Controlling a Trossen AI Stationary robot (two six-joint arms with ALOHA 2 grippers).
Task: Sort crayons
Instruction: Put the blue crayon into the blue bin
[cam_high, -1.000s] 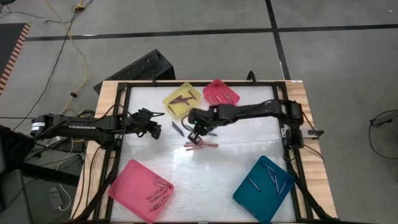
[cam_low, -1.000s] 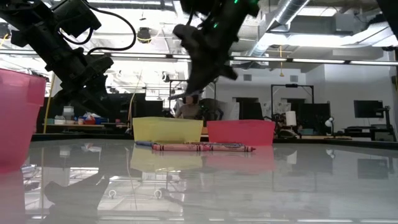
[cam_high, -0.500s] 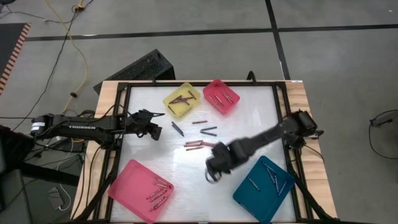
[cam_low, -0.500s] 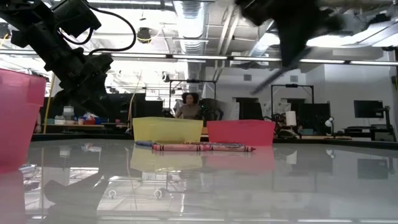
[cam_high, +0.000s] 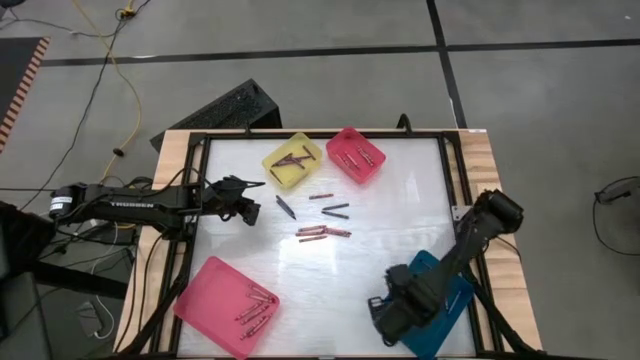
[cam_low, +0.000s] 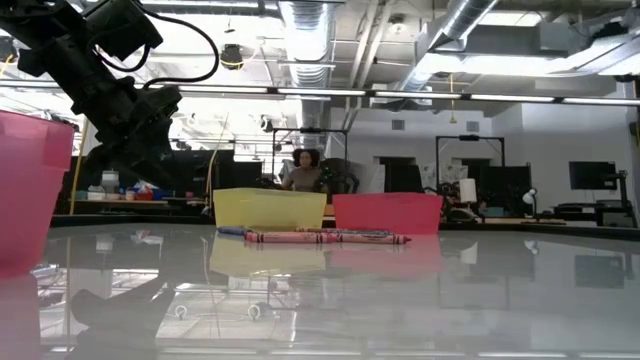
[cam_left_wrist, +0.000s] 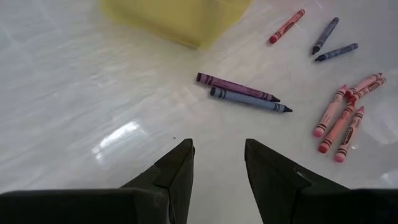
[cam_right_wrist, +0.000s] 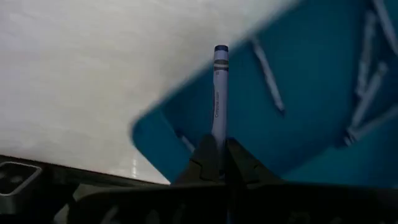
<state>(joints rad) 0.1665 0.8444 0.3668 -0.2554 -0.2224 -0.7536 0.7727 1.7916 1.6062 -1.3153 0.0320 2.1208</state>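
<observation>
1. The right gripper (cam_high: 385, 318) is a dark blur in the high view - its fingers cannot be made out there.
2. Crayons inside the teal tray (cam_right_wrist: 311, 112) look smeared - colours unclear.

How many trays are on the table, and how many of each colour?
pink trays: 2
yellow tray: 1
teal tray: 1
Total: 4 trays
</observation>
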